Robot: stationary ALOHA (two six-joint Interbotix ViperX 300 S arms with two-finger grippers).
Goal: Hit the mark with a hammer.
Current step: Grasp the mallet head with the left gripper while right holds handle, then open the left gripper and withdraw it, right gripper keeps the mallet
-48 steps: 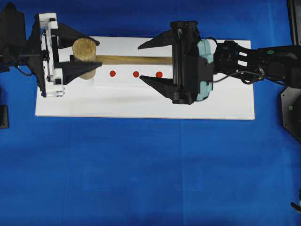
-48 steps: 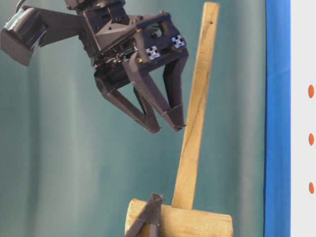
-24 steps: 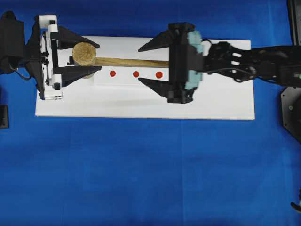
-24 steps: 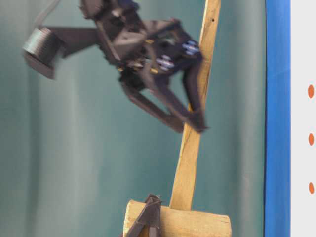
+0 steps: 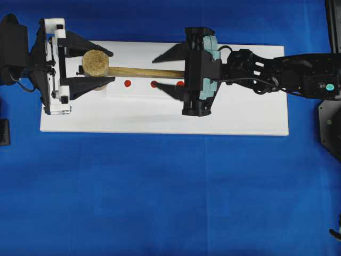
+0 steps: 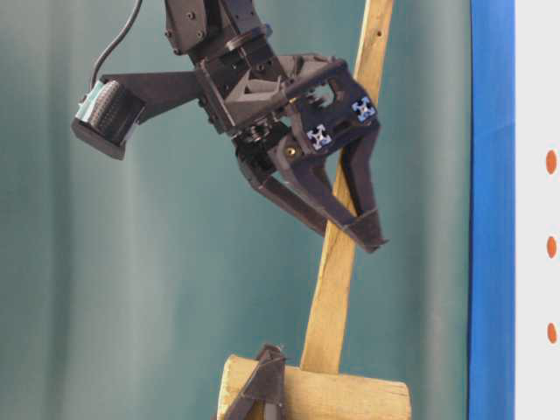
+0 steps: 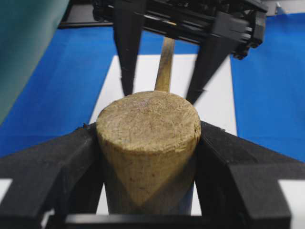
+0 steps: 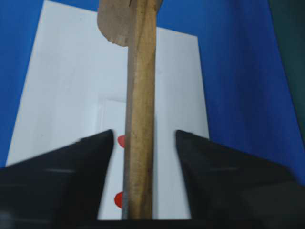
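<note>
The hammer is being held above the white board, its thick round head at the left end and its long squared handle running rightward over the red marks. We are seeing the left tool gripping the head, one black finger pressing on each side of it, as the left wrist view shows plainly. The right tool is straddling the handle toward its far end; in the right wrist view its two fingers are standing on either side of the wood with a narrow gap showing on each side, so we are reading it as partly closed around the handle without yet clamping it. In the table-level view the handle is leaning, with the right tool's tips lying across it about midway up. The white board is lying on the blue-covered bench. We are counting three red marks in the overhead view, the rightmost partly hidden behind the right tool.
</note>
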